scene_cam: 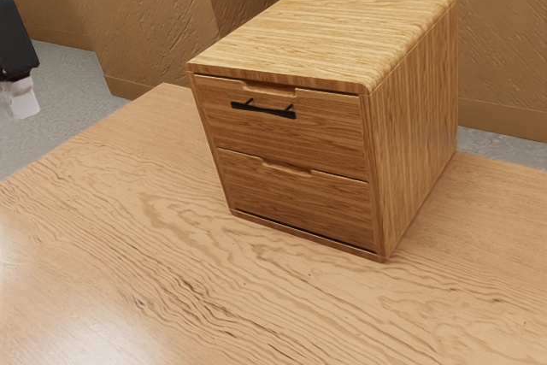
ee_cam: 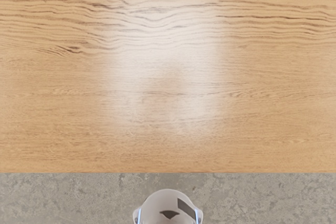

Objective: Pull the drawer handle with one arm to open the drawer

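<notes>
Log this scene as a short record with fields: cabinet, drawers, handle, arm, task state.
cabinet: wooden cabinet, two drawers, standing on the wooden table
top drawer: top drawer looks shut, flush with the front
handle: black bar handle on the top drawer, nothing touching it
bottom drawer: bottom drawer looks shut, no black bar
arm: arm at the exterior view's upper left edge, well apart from the cabinet
task state: pull not yet begun

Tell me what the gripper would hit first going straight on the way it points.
Probably the table: the wrist view faces its top near the edge, nothing in between, though depth is unclear.
</notes>
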{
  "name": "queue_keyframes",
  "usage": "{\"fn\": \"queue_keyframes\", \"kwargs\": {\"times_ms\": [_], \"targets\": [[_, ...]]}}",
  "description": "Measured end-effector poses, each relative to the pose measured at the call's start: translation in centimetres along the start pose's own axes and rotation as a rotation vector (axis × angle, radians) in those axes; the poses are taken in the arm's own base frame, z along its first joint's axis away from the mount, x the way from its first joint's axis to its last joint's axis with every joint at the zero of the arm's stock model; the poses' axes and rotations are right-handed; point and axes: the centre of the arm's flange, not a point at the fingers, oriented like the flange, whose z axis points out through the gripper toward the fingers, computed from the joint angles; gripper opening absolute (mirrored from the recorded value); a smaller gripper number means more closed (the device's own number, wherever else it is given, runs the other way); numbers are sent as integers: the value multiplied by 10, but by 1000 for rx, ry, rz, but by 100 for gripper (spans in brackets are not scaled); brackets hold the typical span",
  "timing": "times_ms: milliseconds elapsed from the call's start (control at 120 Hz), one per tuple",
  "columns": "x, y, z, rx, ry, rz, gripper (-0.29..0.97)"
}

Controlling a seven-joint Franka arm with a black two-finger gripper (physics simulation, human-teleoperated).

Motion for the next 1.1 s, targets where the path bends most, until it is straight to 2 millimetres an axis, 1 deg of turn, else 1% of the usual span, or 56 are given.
{"fn": "queue_keyframes", "kwargs": {"times_ms": [292, 558, 825, 1100], "targets": [[72, 0, 43, 0, -4, 0, 68], [126, 0, 90, 0, 0, 0, 68], [166, 0, 138, 0, 12, 0, 68], [193, 0, 179, 0, 30, 0, 68]]}}
